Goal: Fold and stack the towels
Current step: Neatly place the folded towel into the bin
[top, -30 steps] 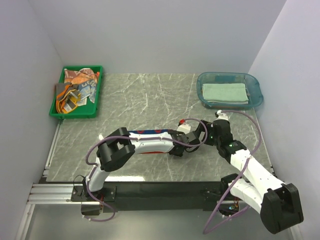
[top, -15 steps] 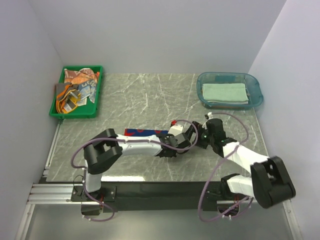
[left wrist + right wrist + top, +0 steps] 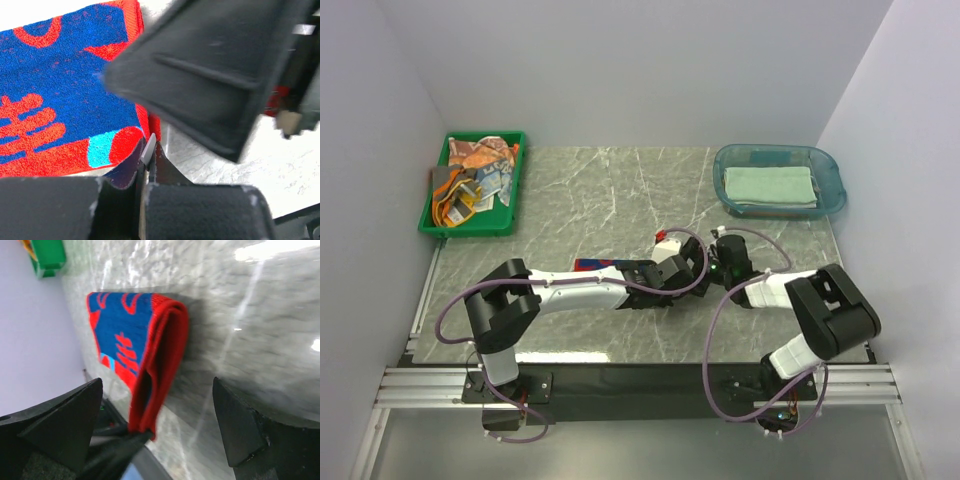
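Note:
A blue towel with red markings [image 3: 603, 265] lies folded on the marble table, partly under my left arm. In the left wrist view the towel [image 3: 65, 90] fills the upper left, and my left gripper [image 3: 146, 159] is shut on its near right corner. The right wrist view shows the folded towel [image 3: 135, 335] edge-on, its corner pinched from below by the left fingertips [image 3: 125, 440]. My right gripper [image 3: 155, 425] stands open, with nothing held, just right of the towel's folded edge. From above, the left gripper [image 3: 672, 283] and right gripper [image 3: 705, 265] nearly meet.
A green tray [image 3: 510, 185] at the back left holds several crumpled towels [image 3: 475, 175]. A clear blue tub [image 3: 832, 185] at the back right holds a folded pale green towel [image 3: 770, 185]. The right arm's cable [image 3: 720, 330] loops over the near table.
My left gripper has shut on the towel's corner and risen slightly. The right arm has swung in leftward, bringing its open gripper close to the left one.

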Motion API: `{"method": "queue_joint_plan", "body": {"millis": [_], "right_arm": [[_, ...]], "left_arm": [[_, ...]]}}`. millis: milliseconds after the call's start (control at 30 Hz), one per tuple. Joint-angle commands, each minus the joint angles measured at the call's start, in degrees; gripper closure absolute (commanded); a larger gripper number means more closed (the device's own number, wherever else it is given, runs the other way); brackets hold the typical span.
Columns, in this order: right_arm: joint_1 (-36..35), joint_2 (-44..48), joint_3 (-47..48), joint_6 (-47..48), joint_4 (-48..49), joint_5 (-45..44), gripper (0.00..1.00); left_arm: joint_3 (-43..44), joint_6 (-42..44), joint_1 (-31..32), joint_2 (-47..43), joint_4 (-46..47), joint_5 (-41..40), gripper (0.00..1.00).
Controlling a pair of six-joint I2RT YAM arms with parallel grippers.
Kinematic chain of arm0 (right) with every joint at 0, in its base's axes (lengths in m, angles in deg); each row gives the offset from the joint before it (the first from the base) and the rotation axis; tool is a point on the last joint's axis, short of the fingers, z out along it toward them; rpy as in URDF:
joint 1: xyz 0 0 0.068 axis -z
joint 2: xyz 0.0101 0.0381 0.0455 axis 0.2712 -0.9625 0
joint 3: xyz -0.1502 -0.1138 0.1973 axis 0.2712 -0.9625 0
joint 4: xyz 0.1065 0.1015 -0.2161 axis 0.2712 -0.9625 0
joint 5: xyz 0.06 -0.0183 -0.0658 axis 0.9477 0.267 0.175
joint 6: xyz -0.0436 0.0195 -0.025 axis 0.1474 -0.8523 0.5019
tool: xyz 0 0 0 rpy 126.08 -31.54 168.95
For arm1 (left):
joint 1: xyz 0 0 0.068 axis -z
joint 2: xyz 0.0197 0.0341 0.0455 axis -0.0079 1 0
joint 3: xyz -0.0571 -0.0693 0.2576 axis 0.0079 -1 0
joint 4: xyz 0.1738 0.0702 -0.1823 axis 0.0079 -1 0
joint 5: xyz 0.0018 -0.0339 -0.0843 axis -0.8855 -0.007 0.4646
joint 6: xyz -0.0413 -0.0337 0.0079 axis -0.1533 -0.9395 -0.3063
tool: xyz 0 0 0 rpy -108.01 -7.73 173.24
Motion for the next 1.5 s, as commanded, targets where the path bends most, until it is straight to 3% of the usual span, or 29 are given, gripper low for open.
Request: {"method": "queue_joint_plan", "body": {"millis": [0, 133, 333, 433, 467, 500, 533, 567, 600, 633, 667, 733, 933, 1000, 1067, 1200, 1367, 1467], "right_arm": [[-2.4, -4.3, 1.1, -5.7, 4.0, -0.5, 0.03], [-4.8, -8.0, 1.5, -8.8, 7.4, -0.5, 0.06], [-6.9, -11.4, 2.7, -9.7, 9.3, -0.6, 0.18], [-6.9, -11.0, 4.2, -7.9, 7.4, -1.0, 0.32], [-6.8, -10.3, 4.9, -6.8, 6.5, -1.2, 0.46], [-6.5, -10.0, 5.5, -6.0, 4.3, -1.9, 0.53], [-6.3, -9.6, 5.9, -5.1, 3.2, -2.1, 0.61], [-6.1, -9.2, 7.0, -3.3, 2.0, -2.5, 0.81], [-5.2, -8.6, 7.6, -2.5, -0.1, -2.6, 0.88], [-4.7, -8.2, 8.2, -1.6, -1.0, -2.4, 0.94], [-4.1, -7.9, 9.3, 0.1, -2.0, -2.2, 1.00], [-2.5, -7.7, 12.1, 2.2, -5.8, -1.9, 1.00], [0.4, -8.2, 23.8, 17.4, -22.7, -4.6, 1.00], [1.6, -8.8, 29.7, 23.5, -29.8, -7.5, 1.00], [3.4, -10.1, 36.1, 27.8, -33.9, -10.0, 1.00], [7.4, -13.1, 47.3, 33.2, -44.1, -12.2, 1.00], [11.5, -20.5, 68.4, 41.9, -57.7, -15.7, 1.00], [14.3, -23.8, 78.6, 46.2, -63.8, -18.2, 1.00]], "left_arm": [[0.5, 0.3, -0.1, -1.9, 2.4, 1.0, 0.99], [1.0, 0.0, -0.2, -1.7, 2.5, 1.1, 0.99], [2.9, 0.0, -0.6, 0.0, 4.3, 1.8, 0.99], [4.5, 0.5, -1.0, 1.6, 4.4, 2.0, 0.99], [5.3, 0.6, -1.2, 1.9, 4.0, 2.2, 0.98], [5.5, 0.6, -1.2, 2.3, 4.0, 2.2, 0.96], [5.6, 0.6, -1.2, 2.2, 4.0, 2.2, 0.87], [5.4, 0.4, -1.3, 2.1, 4.0, 2.1, 0.82], [5.2, 0.1, -1.4, 1.4, 4.3, 2.2, 0.73], [5.0, 0.0, -1.6, 1.0, 4.6, 2.8, 0.52], [4.5, -0.1, -1.8, 0.3, 4.9, 2.9, 0.43], [4.1, -0.2, -2.3, -1.7, 4.9, 3.5, 0.26], [-1.8, 0.6, -8.1, -12.3, 6.6, 9.3, 0.14], [-5.1, 1.4, -13.3, -18.3, 6.1, 13.1, 0.11], [-7.5, 3.6, -19.4, -22.4, 3.8, 14.8, 0.01], [-8.1, 9.2, -30.0, -31.5, -3.0, 16.4, 0.01], [-11.0, 16.6, -45.3, -35.8, -5.1, 21.8, 0.01], [-14.5, 18.1, -49.5, -36.1, -3.4, 21.3, 0.01]]}}
